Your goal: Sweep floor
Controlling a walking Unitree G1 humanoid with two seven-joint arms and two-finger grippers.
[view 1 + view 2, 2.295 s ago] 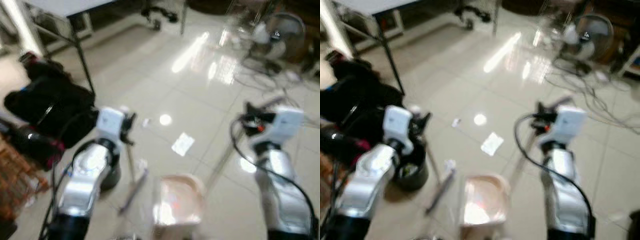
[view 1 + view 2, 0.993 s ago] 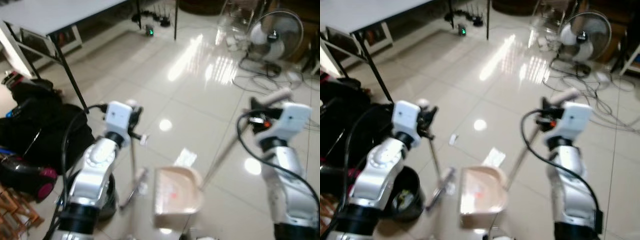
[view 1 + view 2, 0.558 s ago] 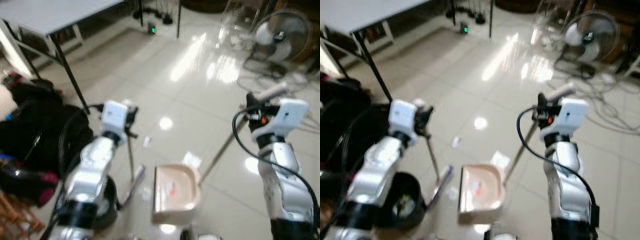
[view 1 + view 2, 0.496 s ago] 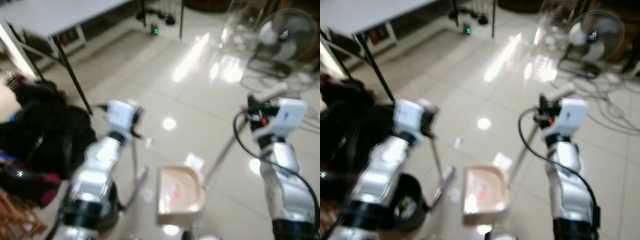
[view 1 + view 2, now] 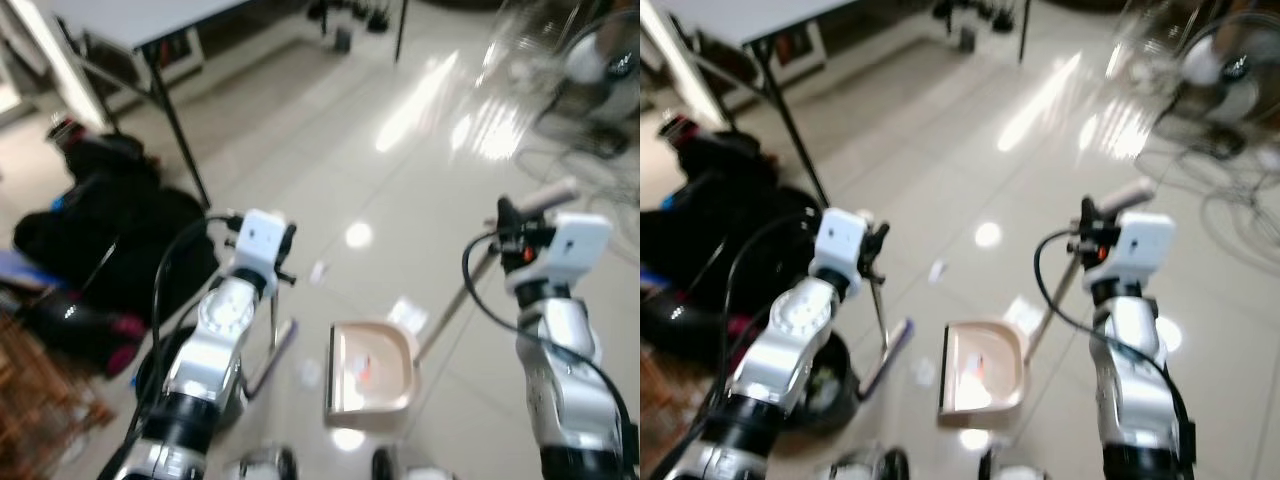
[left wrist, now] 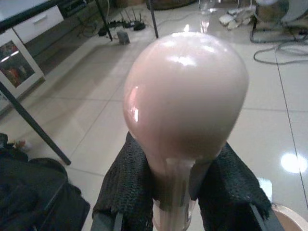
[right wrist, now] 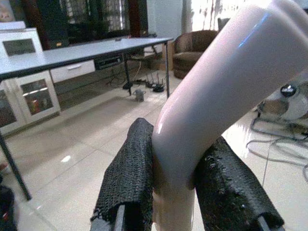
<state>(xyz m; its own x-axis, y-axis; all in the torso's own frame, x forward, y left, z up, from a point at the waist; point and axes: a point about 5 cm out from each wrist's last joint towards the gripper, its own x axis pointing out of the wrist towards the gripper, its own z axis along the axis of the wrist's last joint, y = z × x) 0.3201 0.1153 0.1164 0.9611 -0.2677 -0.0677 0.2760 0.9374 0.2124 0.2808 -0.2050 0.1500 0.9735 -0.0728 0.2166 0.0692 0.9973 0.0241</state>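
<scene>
My left gripper [image 5: 281, 254] is shut on the top of a pale broom handle [image 6: 185, 96], its black fingers [image 6: 127, 183] pressed to both sides. The broom's stick drops to its head [image 5: 276, 348] on the tiles. My right gripper [image 5: 508, 232] is shut on the long slanted handle [image 7: 216, 96] of a pink dustpan [image 5: 370, 368], which lies flat on the floor just right of the broom head. A white paper scrap [image 5: 408, 314] lies by the pan's far edge, a smaller scrap [image 5: 319, 271] farther left, and another [image 5: 310, 373] lies between broom and pan.
A black bin [image 5: 825, 385] stands by my left arm, with black bags [image 5: 110, 230] piled beyond it. A table with black legs [image 5: 180, 130] is at the back left. A fan [image 5: 1230, 75] and loose cables sit at the back right. Glossy tiles stretch ahead.
The whole picture has shifted and blurred as I moved. Both grippers keep their hold. The broom head and the dustpan stay side by side on the floor.
</scene>
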